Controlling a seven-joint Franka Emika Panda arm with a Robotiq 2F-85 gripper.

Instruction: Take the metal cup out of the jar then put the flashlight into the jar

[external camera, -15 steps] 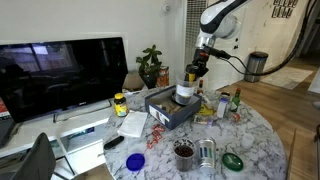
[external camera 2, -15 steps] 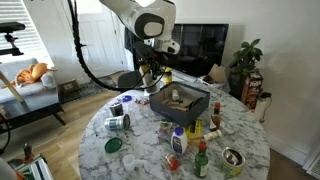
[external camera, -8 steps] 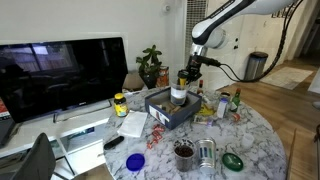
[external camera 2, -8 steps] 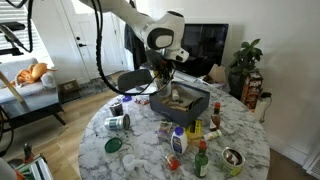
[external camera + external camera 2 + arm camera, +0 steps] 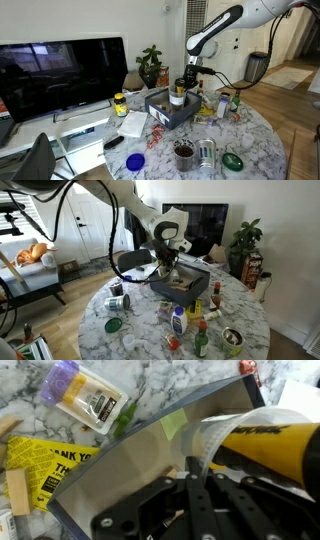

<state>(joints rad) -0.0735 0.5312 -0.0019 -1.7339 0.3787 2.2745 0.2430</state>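
While the gripper (image 5: 183, 86), closed on a clear container with the flashlight in it, hangs above the grey box (image 5: 165, 112), the cup (image 5: 207, 152) sits near the table's (image 5: 262, 140) 5 o'clock edge, its jar too faint to confirm, so the flashlight step looks not yet done.

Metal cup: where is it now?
In an exterior view the metal cup sits near the front edge of the table, between the dark container and the green lid, well away from the gripper over the grey bin.
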